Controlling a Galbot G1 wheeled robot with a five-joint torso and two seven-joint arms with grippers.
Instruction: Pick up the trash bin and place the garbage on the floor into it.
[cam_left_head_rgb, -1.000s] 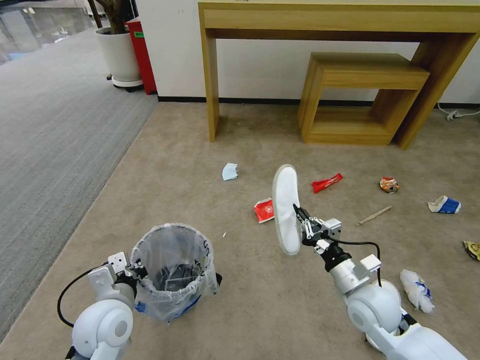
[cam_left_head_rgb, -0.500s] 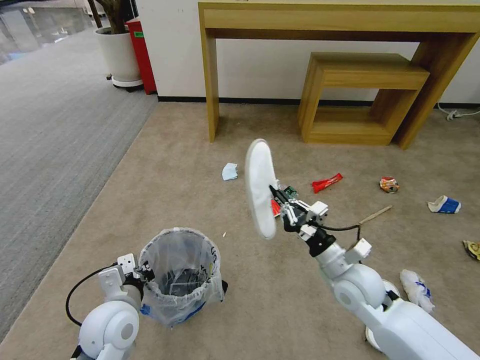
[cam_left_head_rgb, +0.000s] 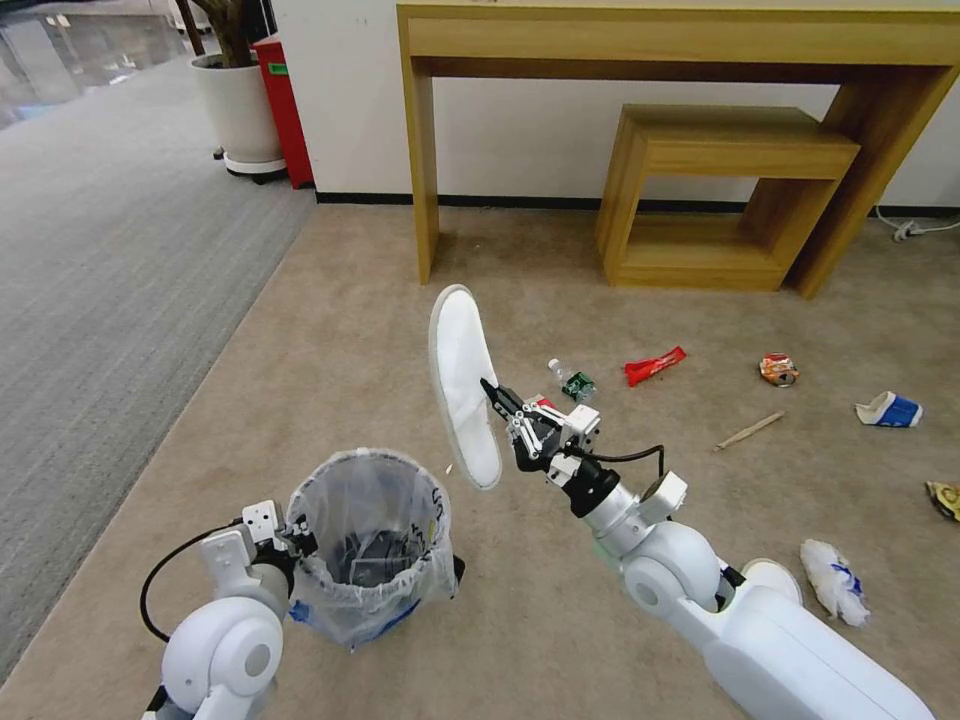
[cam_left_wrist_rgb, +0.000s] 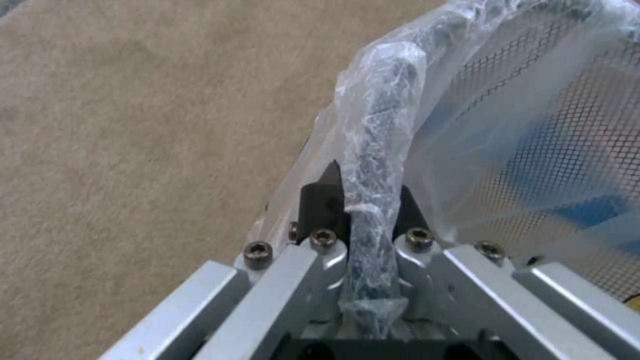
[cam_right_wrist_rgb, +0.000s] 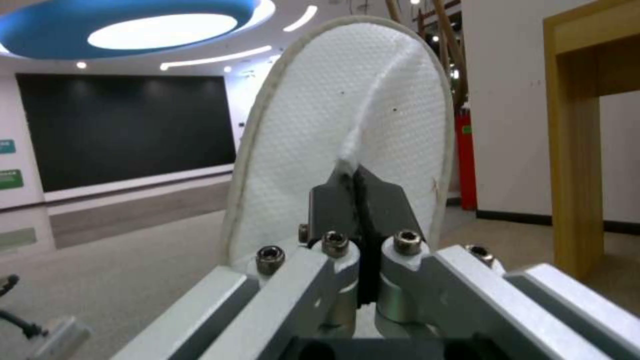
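The trash bin (cam_left_head_rgb: 372, 590), dark mesh lined with a crinkly clear bag, hangs at the lower left. My left gripper (cam_left_head_rgb: 296, 541) is shut on its rim (cam_left_wrist_rgb: 381, 120), and its fingertips (cam_left_wrist_rgb: 328, 192) pinch the bagged edge. My right gripper (cam_left_head_rgb: 497, 394) is shut on a white slipper (cam_left_head_rgb: 462, 392), held upright in the air just beyond and right of the bin's mouth; its sole (cam_right_wrist_rgb: 333, 125) faces the wrist camera. On the beige floor (cam_left_head_rgb: 330, 330) lie a mini bottle (cam_left_head_rgb: 572, 381), red wrapper (cam_left_head_rgb: 654, 365), orange can (cam_left_head_rgb: 778, 369), wooden stick (cam_left_head_rgb: 748, 430), paper cup (cam_left_head_rgb: 888, 409), yellow packet (cam_left_head_rgb: 943, 497) and tissue (cam_left_head_rgb: 830, 580).
A wooden desk (cam_left_head_rgb: 680, 40) with a smaller nested table (cam_left_head_rgb: 720, 190) stands against the far wall. Grey ribbed carpet (cam_left_head_rgb: 100, 260) runs along the left, with a white planter (cam_left_head_rgb: 238, 110) and a red box (cam_left_head_rgb: 282, 100) at its far end.
My right arm has swung the slipper left and nearer, from mid-floor to beside the bin's mouth. The bin has shifted slightly right with my left gripper. The bottle is uncovered now.
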